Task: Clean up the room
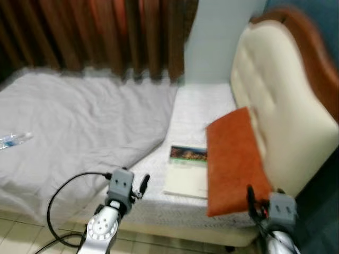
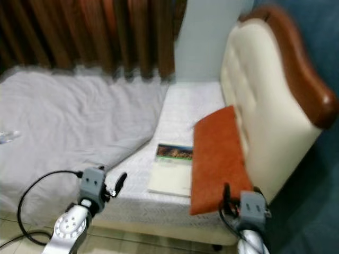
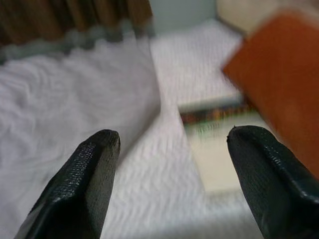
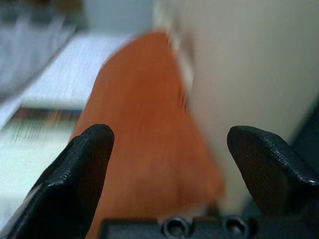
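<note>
Jaws spread, both grippers — left gripper [image 3: 169,164] toward book [image 1: 186,170] | right gripper [image 4: 167,164] toward orange cushion [image 1: 235,161]

Overall light: I see soft, even indoor light, moderately bright — no hard glare anywhere.
Head views: both look slightly smeared; edges of the headboard [image 1: 296,100] and curtain [image 1: 106,32] are fuzzy.
Shadows: faint shading in the folds of the grey blanket [image 1: 79,127]; the far left corner under the curtain goes dark.
Left wrist view: my fingers [image 3: 79,184] are sharp and close, while the book [image 3: 219,144] and orange cushion [image 3: 279,79] beyond are blurred.
Right wrist view: heavy blur — the cushion and headboard melt into soft colour patches behind crisp fingertips [image 4: 75,174].
</note>
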`<state>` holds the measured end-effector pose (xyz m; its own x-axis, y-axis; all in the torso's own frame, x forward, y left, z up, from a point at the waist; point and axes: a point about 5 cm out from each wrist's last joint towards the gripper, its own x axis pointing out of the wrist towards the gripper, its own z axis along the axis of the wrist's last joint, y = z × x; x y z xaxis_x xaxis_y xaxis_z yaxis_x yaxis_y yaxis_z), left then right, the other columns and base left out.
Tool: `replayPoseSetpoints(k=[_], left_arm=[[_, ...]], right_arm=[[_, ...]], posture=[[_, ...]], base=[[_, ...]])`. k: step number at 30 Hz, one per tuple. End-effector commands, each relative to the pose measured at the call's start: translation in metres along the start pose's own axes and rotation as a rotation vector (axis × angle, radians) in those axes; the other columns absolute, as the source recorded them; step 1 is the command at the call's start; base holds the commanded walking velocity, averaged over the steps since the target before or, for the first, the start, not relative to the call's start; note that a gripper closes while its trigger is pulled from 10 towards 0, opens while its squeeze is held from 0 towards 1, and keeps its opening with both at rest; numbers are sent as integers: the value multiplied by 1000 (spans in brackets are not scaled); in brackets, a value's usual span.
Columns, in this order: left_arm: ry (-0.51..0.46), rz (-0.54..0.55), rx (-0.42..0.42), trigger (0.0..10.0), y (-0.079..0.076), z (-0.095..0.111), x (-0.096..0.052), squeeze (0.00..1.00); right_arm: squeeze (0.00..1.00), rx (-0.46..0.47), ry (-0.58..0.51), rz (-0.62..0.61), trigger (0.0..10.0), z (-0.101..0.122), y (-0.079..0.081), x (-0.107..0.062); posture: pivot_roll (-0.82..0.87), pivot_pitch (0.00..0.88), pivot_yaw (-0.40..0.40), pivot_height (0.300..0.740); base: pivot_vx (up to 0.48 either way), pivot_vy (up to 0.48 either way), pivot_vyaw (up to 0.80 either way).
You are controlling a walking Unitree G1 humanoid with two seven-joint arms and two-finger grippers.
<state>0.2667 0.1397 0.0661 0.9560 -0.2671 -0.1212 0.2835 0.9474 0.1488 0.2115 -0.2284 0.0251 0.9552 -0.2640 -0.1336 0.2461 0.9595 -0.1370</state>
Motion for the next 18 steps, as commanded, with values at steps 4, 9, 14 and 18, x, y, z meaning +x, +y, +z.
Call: replayPoseSetpoints(k=[4,9,14,18], left_arm=[[-155,18,23,10000,1,33,8,0],[-106,-35,-12,10000,-5,24,20,0],[-66,-15,-79,10000,1,17,23,0],[-45,13,-85,10000,3,12,26,0]], right_arm=[[0,13,9,39,10000,5,0,1],[0,17,-9,87,10000,14,9,17],[0,26,-11,124,10000,23,17,25],[0,34,-14,150,10000,28,22,33]], posture=[[-73,0,9,740],[-55,0,2,740],[-47,0,-6,740],[-42,0,-13,740]], base=[[0,0,0],[0,0,0],[425,0,0],[424,0,0]])
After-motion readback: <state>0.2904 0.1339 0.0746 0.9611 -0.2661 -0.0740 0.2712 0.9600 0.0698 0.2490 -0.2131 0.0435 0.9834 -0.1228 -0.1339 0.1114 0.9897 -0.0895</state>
